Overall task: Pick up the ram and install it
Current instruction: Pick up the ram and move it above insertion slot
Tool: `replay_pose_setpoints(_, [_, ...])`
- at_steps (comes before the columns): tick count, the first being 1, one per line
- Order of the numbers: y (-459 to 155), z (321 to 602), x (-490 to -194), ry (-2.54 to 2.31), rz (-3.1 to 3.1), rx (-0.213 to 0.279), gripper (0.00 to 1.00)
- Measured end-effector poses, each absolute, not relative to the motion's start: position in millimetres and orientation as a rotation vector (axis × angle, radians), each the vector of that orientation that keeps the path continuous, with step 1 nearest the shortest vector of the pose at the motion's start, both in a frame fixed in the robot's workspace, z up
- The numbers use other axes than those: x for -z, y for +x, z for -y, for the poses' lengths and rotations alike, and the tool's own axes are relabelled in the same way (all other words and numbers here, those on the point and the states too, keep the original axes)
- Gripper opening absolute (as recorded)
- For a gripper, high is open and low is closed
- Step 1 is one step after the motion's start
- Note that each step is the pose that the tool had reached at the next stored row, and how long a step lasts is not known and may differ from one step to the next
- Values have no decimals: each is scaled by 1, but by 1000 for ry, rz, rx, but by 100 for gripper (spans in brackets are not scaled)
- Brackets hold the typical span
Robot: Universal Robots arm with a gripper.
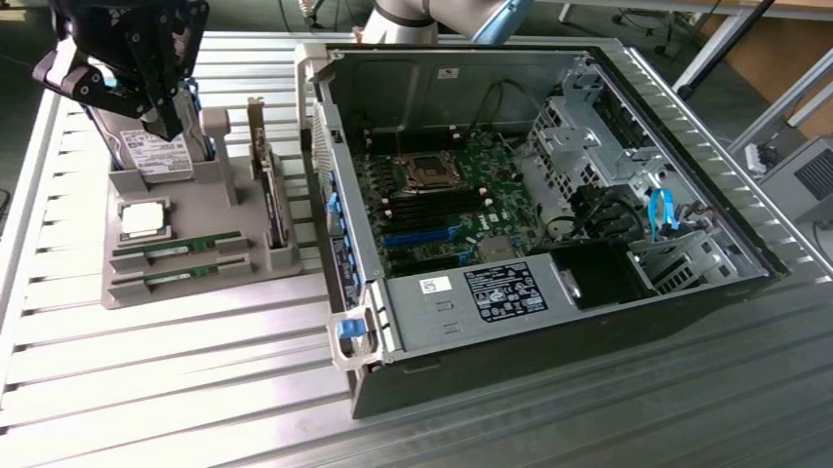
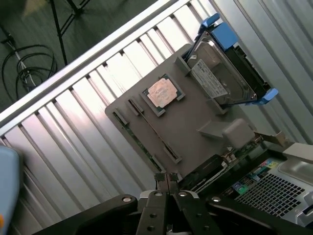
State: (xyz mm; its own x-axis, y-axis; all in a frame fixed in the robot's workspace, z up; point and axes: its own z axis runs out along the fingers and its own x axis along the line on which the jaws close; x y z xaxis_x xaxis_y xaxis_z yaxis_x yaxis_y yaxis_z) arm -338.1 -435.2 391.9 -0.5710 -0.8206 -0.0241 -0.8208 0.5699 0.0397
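- a ribbed metal table (image 1: 170, 370) fills the scene; in the wrist view, dark floor with coiled cables (image 2: 24, 63) lies beyond its edge.
- the exterior view takes in an open computer case (image 1: 390, 83) lying on its side, its green motherboard (image 1: 436, 200) exposed.
- just beside the case, on the exterior view's left, sits a grey parts tray (image 1: 195, 210).
- one ram stick (image 1: 178, 244) and the other ram stick (image 1: 176, 276) lie parallel in slots at the tray's near end, neither lifted.
- the tray also carries a square processor chip (image 1: 143, 216), a hard drive (image 1: 154, 151) and an upright expansion card (image 1: 271, 195).
- the black gripper (image 1: 167, 125) hangs over the hard drive end, apart from the ram.
- the wrist view looks down on the tray (image 2: 195, 112), with both sticks as thin edges (image 2: 152, 131) (image 2: 137, 142).
- there the gripper (image 2: 166, 180) has its fingertips pressed together, holding nothing.
- the wrist view also shows the drive's blue caddy (image 2: 222, 36).
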Motion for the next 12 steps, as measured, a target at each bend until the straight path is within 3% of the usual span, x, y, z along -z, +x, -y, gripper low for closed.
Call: replay_pose_setpoints(12, [-338,435,-392,-1642,-2681,-66,9])
